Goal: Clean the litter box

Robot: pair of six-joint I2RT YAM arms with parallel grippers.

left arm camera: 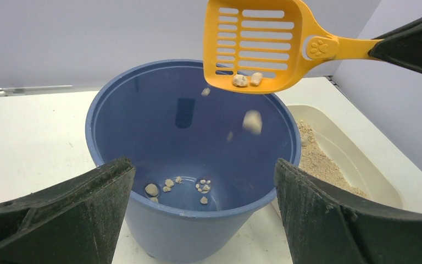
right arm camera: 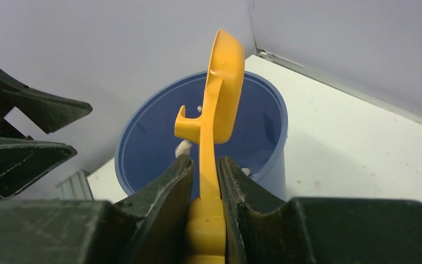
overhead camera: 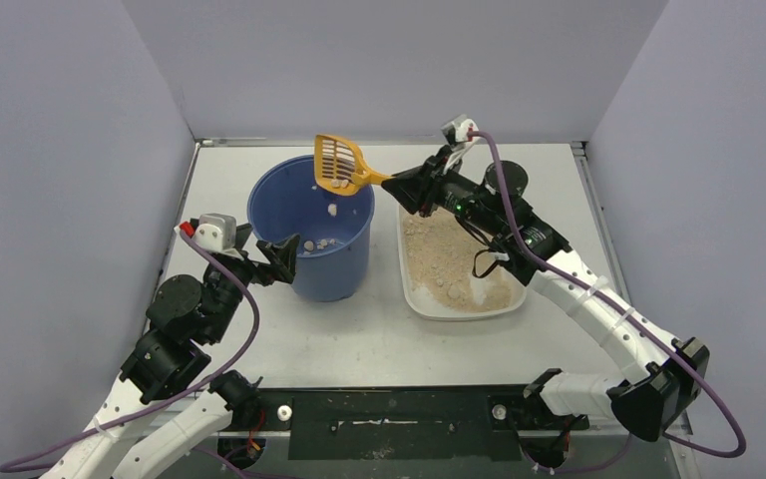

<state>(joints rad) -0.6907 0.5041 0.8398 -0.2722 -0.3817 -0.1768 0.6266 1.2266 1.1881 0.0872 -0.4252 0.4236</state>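
— Status on the right side?
— The right gripper (overhead camera: 404,185) is clenched on the handle of the small orange slotted plastic scoop (overhead camera: 339,165). It holds the scoop tipped over the tall round blue plastic bucket (overhead camera: 309,269), above the rim's 1 o'clock. Pale clumps (left arm camera: 251,121) are dropping off it into the bucket.
— And the left gripper (overhead camera: 284,261)?
— Spread wide, grasping nothing, beside the bucket's wall at 8 o'clock.
— Where's the litter box?
— The shallow cream-white plastic rectangular litter box (overhead camera: 464,314) sits on the white table (overhead camera: 379,339) at the bucket's 3 o'clock, just beside it, with tan granules (overhead camera: 449,259) spread inside.
— How would it handle?
— Stiff but thin-walled, I'd judge, and heavier than it looks with that sand. The load would likely slide if the box tilts. The smooth rim may be slippery, so I'd pinch it midway along a long side and keep it level.
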